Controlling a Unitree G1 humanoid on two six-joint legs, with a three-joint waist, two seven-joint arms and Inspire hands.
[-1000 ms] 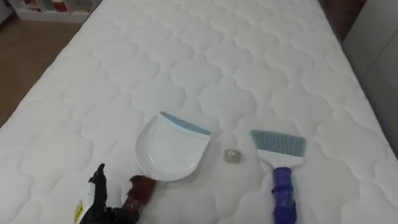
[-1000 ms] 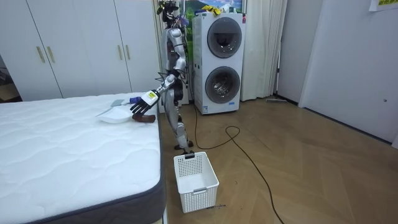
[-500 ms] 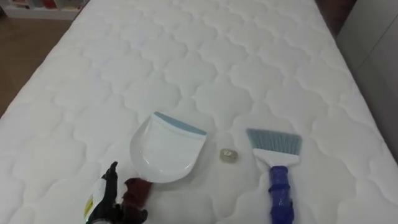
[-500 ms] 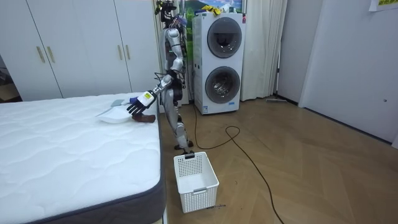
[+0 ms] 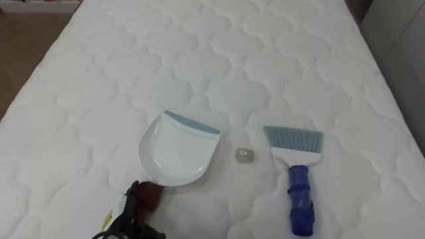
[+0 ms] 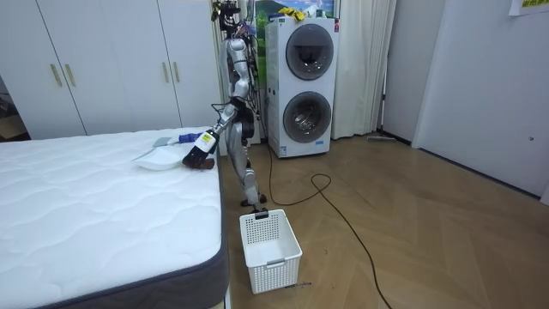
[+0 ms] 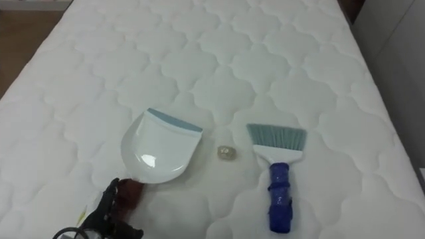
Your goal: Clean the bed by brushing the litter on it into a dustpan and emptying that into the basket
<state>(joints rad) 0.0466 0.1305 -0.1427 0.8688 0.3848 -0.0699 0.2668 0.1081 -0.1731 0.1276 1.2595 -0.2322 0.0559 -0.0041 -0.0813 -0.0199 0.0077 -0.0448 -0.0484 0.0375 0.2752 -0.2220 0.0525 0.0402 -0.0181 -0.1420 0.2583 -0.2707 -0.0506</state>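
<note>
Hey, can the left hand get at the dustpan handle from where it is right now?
Probably yes. The left hand sits right at the dark handle of the dustpan, with nothing lying between them; the scrap and brush lie off to the right.

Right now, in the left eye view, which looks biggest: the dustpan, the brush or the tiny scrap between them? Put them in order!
1. the dustpan, the broadest shape.
2. the brush, longer but much narrower.
3. the scrap, by far the smallest.
</note>
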